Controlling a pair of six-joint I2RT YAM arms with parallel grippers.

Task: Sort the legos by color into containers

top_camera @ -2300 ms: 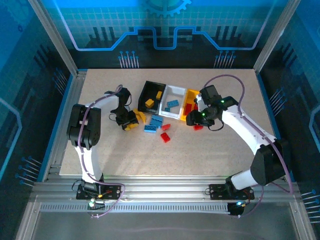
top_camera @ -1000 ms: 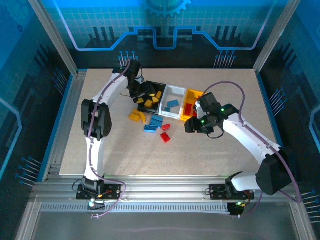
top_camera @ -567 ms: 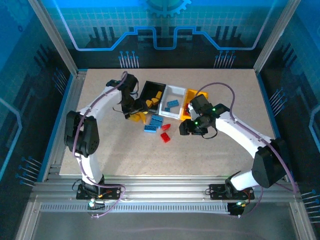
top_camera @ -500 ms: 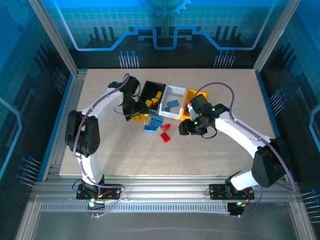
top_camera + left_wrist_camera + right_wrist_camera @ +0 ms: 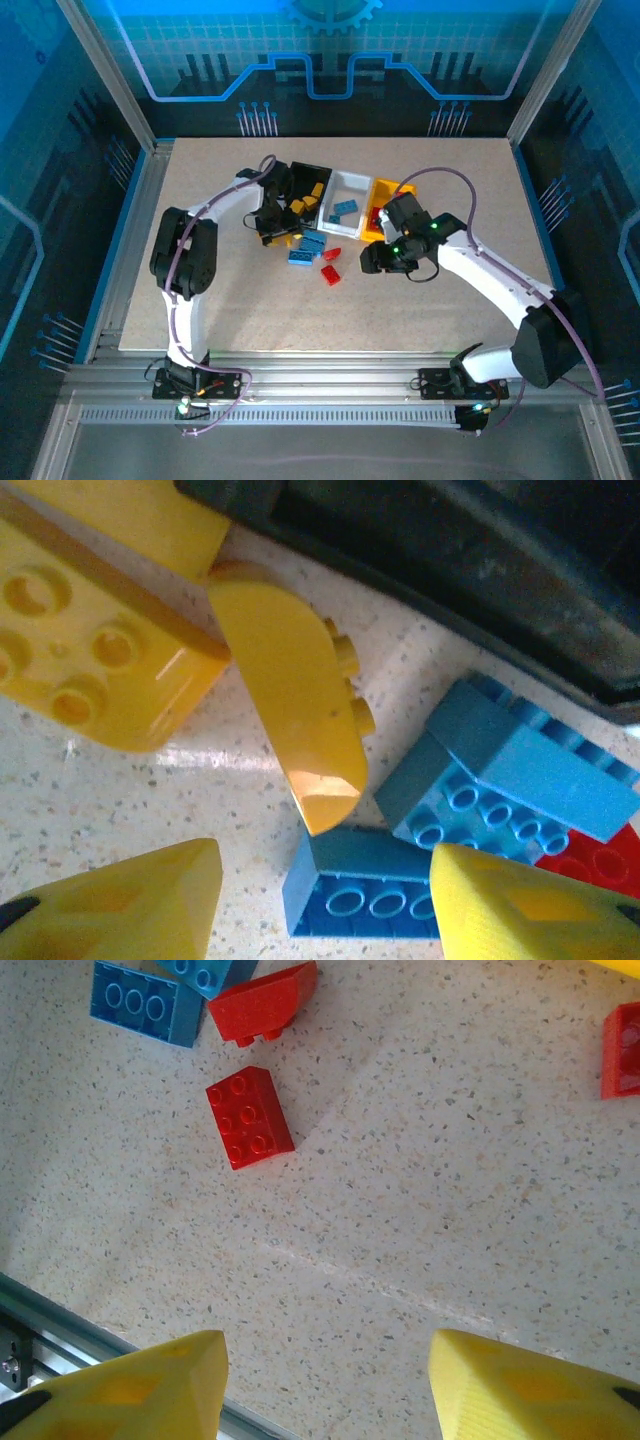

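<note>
- About halfway, by my reckoning: the black bin [image 5: 310, 167] holds yellow-orange bricks, the white bin [image 5: 350, 176] holds blue ones, and the yellow bin [image 5: 383, 186] holds red ones.
- Loose on the counter [image 5: 430, 310], just in front of the bins, lie a curved yellow brick [image 5: 300, 720], a square yellow brick [image 5: 80, 670], a few blue bricks [image 5: 310, 245] and three red bricks [image 5: 331, 275].
- My left tool [image 5: 320, 905] hangs low over the yellow bricks beside the black bin, fingers spread, pinching nothing.
- My right tool [image 5: 325, 1380] is spread and empty over bare counter, with the studded red brick [image 5: 250, 1117] ahead of it.
- Against a second ago: my left tool was over the black bin and is back down at the yellow pile. The black bin looks fuller of yellow than it did a couple of seconds back.
- My right tool has slid away from the yellow bin towards the loose red bricks.
</note>
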